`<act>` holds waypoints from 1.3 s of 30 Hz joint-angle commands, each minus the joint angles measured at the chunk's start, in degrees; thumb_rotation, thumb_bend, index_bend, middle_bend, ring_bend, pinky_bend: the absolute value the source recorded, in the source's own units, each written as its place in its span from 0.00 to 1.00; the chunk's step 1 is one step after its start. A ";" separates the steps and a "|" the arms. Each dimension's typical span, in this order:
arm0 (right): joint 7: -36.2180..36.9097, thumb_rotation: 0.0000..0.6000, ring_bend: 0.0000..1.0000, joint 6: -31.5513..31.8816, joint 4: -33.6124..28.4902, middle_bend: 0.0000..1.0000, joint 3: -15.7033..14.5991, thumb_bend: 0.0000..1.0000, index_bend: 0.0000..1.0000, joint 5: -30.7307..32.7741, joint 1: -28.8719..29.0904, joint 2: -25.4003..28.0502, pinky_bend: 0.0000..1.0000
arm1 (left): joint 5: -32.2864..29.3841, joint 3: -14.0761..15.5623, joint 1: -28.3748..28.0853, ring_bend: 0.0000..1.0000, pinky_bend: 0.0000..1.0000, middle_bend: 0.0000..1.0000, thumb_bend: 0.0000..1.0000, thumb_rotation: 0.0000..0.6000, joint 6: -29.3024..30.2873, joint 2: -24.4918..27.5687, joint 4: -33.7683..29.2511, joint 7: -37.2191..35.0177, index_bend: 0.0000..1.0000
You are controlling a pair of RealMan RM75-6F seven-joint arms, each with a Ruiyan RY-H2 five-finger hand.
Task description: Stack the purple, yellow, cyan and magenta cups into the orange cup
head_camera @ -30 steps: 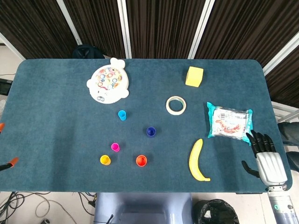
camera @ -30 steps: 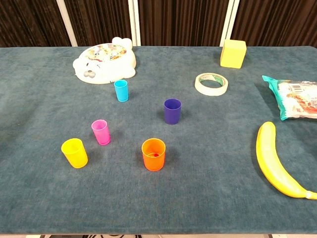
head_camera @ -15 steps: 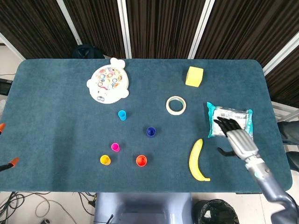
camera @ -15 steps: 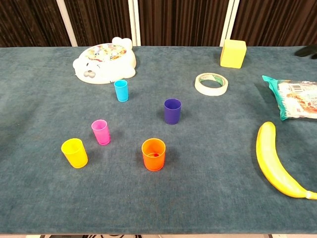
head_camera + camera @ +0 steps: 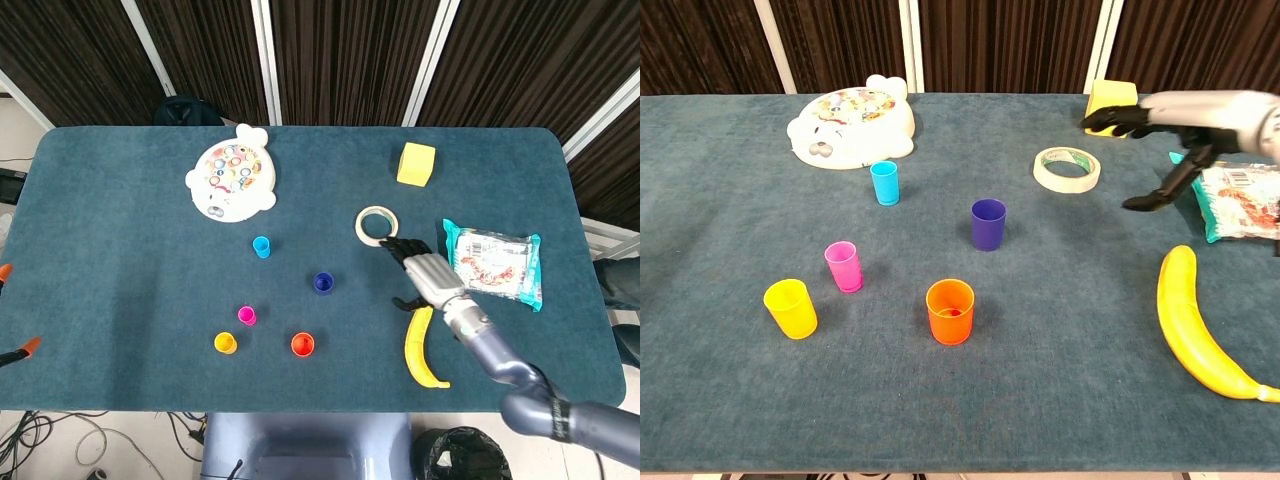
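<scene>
White bear-shaped toy board (image 5: 231, 177) lying at table (image 5: 120, 280) far left. Yellow block (image 5: 416, 164) sitting far right, tape roll (image 5: 375, 225) lying nearer. Snack packet (image 5: 492, 263) resting right; banana (image 5: 422, 348) lying near front edge.

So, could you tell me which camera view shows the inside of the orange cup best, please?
The chest view: the orange cup is large there, its open mouth and inner wall visible. The head view shows it from above as a small ring, too small for detail.

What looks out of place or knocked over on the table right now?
Nothing stands out. The purple cup, yellow cup, cyan cup, magenta cup and orange cup all stand upright and apart. The right robot hand hovers open, holding nothing.
</scene>
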 commanded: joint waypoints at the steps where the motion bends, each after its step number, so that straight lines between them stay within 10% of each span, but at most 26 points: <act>1: -4.26 1.00 0.01 -0.56 1.38 0.00 0.29 0.36 0.03 3.65 3.24 -3.91 0.00 | -0.11 0.00 -0.10 0.00 0.05 0.00 0.00 1.00 -0.19 -0.07 0.05 0.06 0.00; 39: -18.54 1.00 0.01 3.20 12.58 0.00 0.50 0.36 0.34 21.40 16.14 -20.95 0.00 | -0.80 -0.13 -0.40 0.00 0.05 0.00 0.00 1.00 -0.96 -0.26 0.26 -0.13 0.00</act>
